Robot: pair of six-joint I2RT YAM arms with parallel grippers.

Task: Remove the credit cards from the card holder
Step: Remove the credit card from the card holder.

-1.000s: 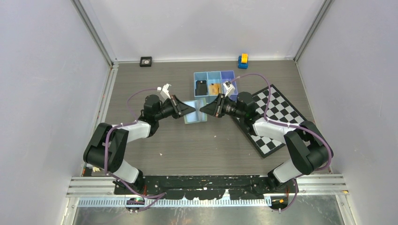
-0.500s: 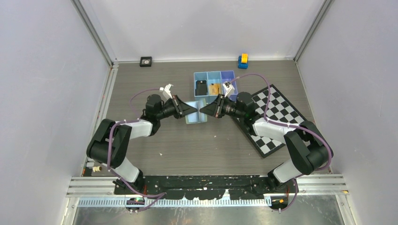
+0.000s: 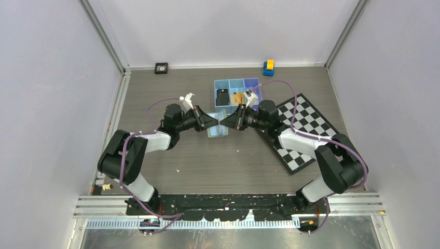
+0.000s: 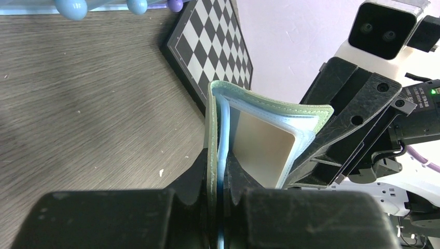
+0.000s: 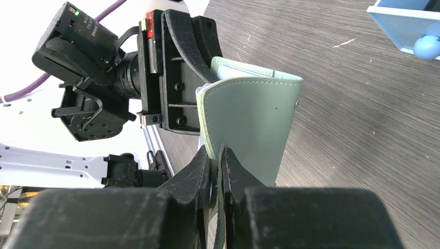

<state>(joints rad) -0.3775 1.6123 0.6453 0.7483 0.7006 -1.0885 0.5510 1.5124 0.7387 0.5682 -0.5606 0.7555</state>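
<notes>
The sage-green card holder [image 3: 218, 126] stands half open between my two grippers at the table's middle. My left gripper [image 3: 213, 122] is shut on one flap [image 4: 211, 135], its pale blue lining pinched between the fingers. A pale grey-white credit card [image 4: 262, 148] sits in the inner pocket. My right gripper [image 3: 224, 123] is shut on the edge of the other flap [image 5: 249, 124], seen from its green outer face. A black card [image 3: 222, 96] and a gold-orange card [image 3: 237, 97] lie in the blue tray [image 3: 238, 83].
The blue tray has three compartments; my right wrist hides part of the right one. A chessboard [image 3: 306, 129] lies under my right arm. A yellow and blue toy [image 3: 268, 67] and a small black item [image 3: 161, 68] stand at the back wall.
The left gripper has moved slightly towards the right one. The card holder, already half open before, now looks slightly narrower between them. The right jaws have closed further on their flap.
</notes>
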